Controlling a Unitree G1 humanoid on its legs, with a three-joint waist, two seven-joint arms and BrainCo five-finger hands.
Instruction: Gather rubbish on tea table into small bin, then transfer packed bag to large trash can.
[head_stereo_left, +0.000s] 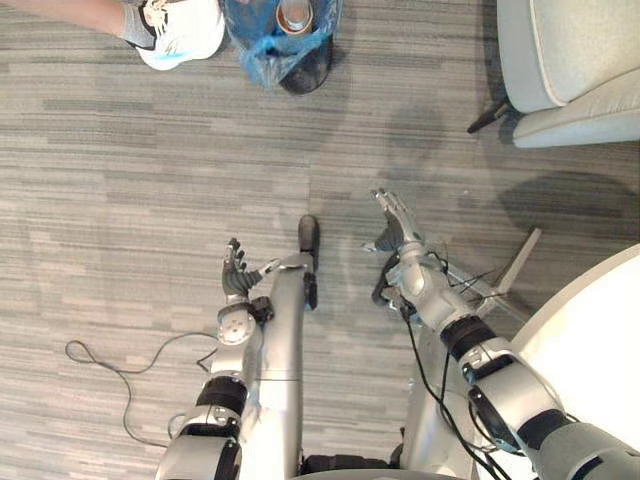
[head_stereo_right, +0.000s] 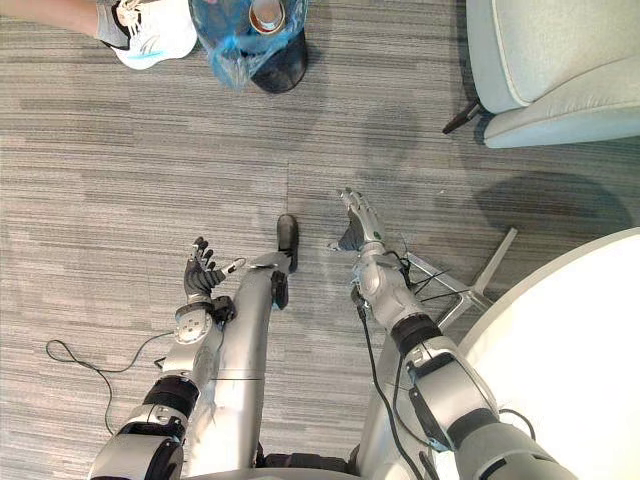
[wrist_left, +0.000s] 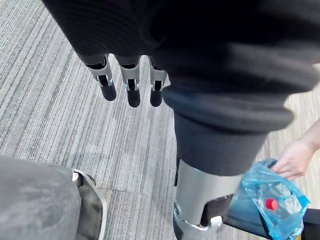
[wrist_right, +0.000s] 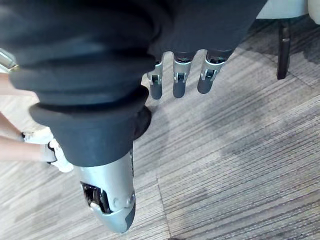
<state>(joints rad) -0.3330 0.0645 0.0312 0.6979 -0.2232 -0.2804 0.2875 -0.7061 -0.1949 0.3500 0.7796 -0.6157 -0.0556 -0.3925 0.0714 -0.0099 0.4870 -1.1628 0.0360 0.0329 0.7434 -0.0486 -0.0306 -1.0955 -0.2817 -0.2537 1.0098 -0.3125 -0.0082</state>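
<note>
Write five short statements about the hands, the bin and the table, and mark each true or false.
The left hand holds the blue bag. False: it is open and empty above the floor; the bag lines the small bin.
The small bin stands on the floor beside a person's shoe. True.
The right hand is open and holds nothing. True.
The white table lies on the robot's left. False: it is on its right.
A person's hand touches the blue bag. True.

Office-style lounge; grey striped carpet tiles (head_stereo_left: 150, 150), pale upholstered armchair (head_stereo_left: 580, 60), round white table (head_stereo_left: 600, 330)
</note>
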